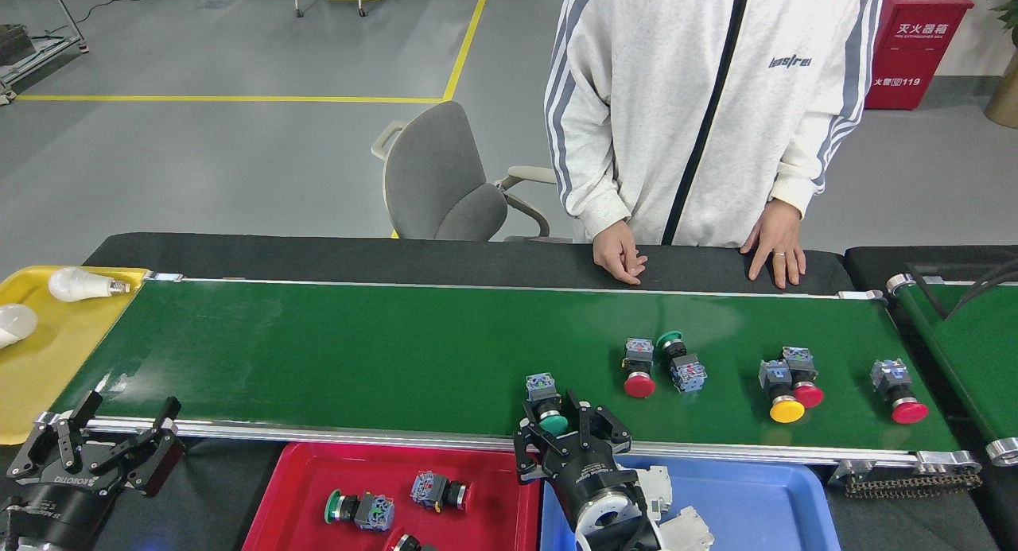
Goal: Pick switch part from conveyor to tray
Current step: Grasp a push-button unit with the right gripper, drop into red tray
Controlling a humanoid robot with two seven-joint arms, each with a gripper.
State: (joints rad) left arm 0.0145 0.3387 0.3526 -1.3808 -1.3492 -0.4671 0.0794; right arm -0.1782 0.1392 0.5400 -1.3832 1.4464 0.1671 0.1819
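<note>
Right gripper [554,429] at near belt edge, fingers closed around green-capped switch [547,408], which sits on the conveyor [358,352] near its front rail. Left gripper [99,448] spread open, empty, off the belt's left end; body lettering partly legible, "ROBOTIQ". Red tray [493,463] below rail holds switches; blue tray [755,495] holds white parts. More switches farther right on belt. Person's jacket [700,98] logo unreadable. Red cabinet [915,46] reads "119".
</note>
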